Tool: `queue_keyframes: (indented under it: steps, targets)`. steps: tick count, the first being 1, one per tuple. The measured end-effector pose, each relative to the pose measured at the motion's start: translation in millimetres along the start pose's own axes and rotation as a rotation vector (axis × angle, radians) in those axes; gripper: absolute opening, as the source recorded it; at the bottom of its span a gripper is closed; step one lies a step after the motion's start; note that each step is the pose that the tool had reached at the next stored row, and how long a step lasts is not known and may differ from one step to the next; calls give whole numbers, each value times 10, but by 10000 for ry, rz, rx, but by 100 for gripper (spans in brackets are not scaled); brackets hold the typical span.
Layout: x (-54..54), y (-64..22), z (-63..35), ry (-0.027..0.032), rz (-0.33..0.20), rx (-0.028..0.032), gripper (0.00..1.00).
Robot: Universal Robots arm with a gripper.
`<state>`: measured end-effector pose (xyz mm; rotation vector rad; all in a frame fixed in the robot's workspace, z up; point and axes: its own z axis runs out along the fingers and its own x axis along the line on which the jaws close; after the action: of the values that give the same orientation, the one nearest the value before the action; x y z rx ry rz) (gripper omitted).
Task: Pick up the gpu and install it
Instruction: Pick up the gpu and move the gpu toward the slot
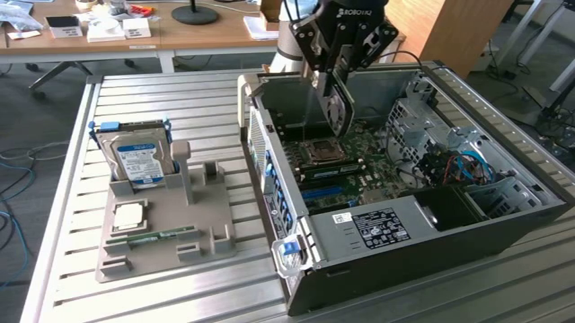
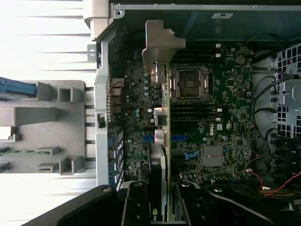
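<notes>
The gpu point(image 1: 337, 113) hangs on edge in the air, clear of the table point(image 1: 161, 94), just above the open computer case point(image 1: 503, 222). It is upright, with its long side running level above the motherboard point(image 1: 368, 151). The lower edge is still well above the board, with a clear gap under it. In the wrist view the gpu point(image 2: 159, 165) is seen edge-on as a thin dark strip over the motherboard point(image 2: 221, 117). Its pale metal bracket point(image 2: 160, 44) is at the far end, beside the CPU socket point(image 2: 190, 82).

The gripper point(image 1: 330, 79) pinches the gpu by its upper edge, one finger on each flat face. In the wrist view the gripper point(image 2: 162, 207) has its black fingers point(image 2: 136, 202) on either side of the card.

The case lies on its side with the open face up, on the part of the table toward the exterior view's right edge. A grey holder tray point(image 1: 171, 242) sits just beside the case, nearer the table edge at the exterior view's left. At the tray's far end a silver hard drive point(image 1: 134, 158) with a blue-white label stands upright. A square processor chip point(image 1: 128, 215) and a slim green memory stick point(image 1: 153, 235) lie at its near end.
</notes>
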<state>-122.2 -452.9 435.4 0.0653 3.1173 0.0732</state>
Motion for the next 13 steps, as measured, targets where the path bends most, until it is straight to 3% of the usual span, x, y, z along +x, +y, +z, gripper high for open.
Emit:
queue_keyframes:
  steps: [13]
  targets:
    - [-188,8,4,0,0,0,27]
